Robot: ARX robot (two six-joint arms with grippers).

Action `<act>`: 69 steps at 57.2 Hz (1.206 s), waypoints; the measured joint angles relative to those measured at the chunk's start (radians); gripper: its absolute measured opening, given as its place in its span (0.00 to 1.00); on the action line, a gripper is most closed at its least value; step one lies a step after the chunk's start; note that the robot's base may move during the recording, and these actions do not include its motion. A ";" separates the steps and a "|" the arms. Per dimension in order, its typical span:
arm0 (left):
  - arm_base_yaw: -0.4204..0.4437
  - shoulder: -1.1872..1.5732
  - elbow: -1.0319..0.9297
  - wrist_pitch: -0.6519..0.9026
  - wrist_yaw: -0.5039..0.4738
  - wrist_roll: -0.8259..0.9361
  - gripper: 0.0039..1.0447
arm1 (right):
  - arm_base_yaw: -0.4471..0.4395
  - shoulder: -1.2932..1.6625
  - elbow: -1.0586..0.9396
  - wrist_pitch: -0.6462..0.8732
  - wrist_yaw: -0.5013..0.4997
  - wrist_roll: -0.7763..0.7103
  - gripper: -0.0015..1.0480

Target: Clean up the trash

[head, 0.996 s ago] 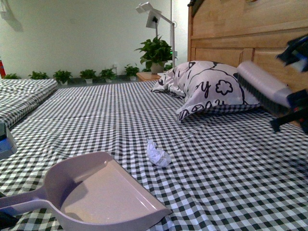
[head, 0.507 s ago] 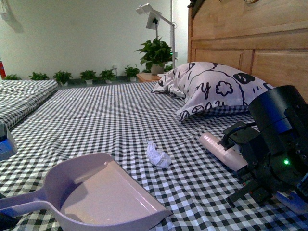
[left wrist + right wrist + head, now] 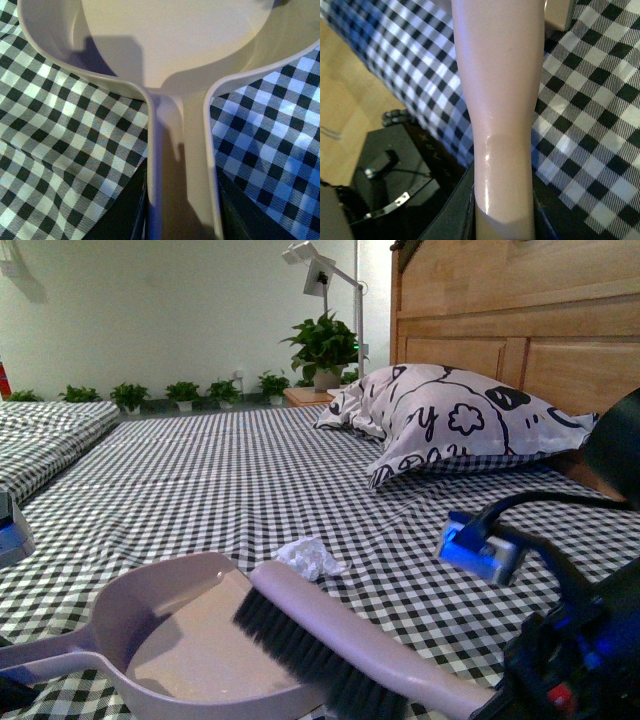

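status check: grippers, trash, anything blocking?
Left gripper shut on dustpan handle. Right gripper shut on brush. Paper wad on sheet beside dustpan edge, behind brush. Nothing blocking.

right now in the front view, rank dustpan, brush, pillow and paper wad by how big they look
1. Dustpan and brush: both take up similar picture area and sit nearest the camera, so I won't rank one over the other.
2. Pillow: close behind, though it lies farther back and may really be the largest.
3. Paper wad: clearly smallest.
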 joint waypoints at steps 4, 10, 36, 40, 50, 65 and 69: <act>0.000 0.000 0.000 0.000 0.000 0.000 0.26 | -0.039 -0.016 0.019 0.003 0.016 -0.003 0.19; 0.000 0.000 0.000 0.000 0.000 0.000 0.26 | -0.083 -0.023 0.032 0.043 0.048 -0.015 0.19; 0.000 0.000 0.000 0.000 0.000 0.000 0.26 | -0.038 0.171 0.043 0.543 0.713 0.020 0.19; 0.000 0.000 0.000 0.000 0.000 0.000 0.26 | -0.004 0.221 0.051 0.590 0.790 0.033 0.19; 0.000 0.000 0.000 0.000 0.000 0.000 0.26 | 0.077 0.311 0.080 0.636 0.882 0.073 0.19; 0.000 0.000 0.000 0.000 0.000 0.000 0.26 | 0.155 0.209 0.028 0.436 0.469 0.109 0.19; 0.000 0.000 0.000 0.000 -0.002 0.002 0.26 | 0.179 0.161 0.003 0.328 0.257 0.091 0.19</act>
